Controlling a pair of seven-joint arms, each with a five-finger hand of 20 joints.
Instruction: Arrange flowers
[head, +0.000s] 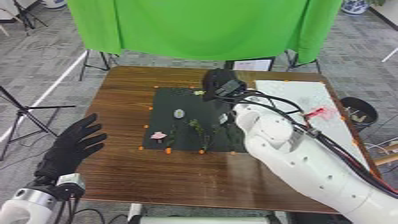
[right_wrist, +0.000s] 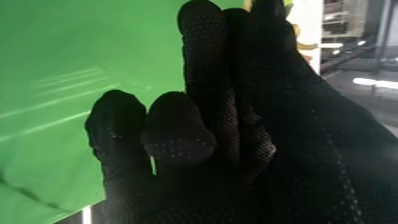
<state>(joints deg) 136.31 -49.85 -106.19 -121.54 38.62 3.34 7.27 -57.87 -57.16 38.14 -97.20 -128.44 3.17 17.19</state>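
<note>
While the left hand (head: 73, 144) is hanging at the left edge of the counter (head: 115, 172), its fingers are pointing forward, spread and released, grasping nothing. Right arm (head: 298, 162) is reaching diagonally over the counter, with the right hand (head: 222, 84) hovering around the far right part of the dark mat (head: 185, 140). In the wrist view the right hand (right_wrist: 298, 142) is showing close up against the green cloth (right_wrist: 84, 65); can't tell whether it's released or grasping something.

Flower status: pink flower (head: 158, 135) is lying on the mat near its near left corner. Green stems (head: 198, 131) are lying on the mat, right of the pink flower. A small yellowish piece (head: 198, 92) is showing by the mat's far edge; can't tell whether the right hand has hold of it. A pale oval item (head: 179, 113) is resting between that piece and the pink flower.

Rest of layout: white sheet (head: 293, 92) is lying right of the mat, with a red-pink item (head: 316, 113) resting on it. Black bin (head: 358, 107) is standing just off the counter's right side.
</note>
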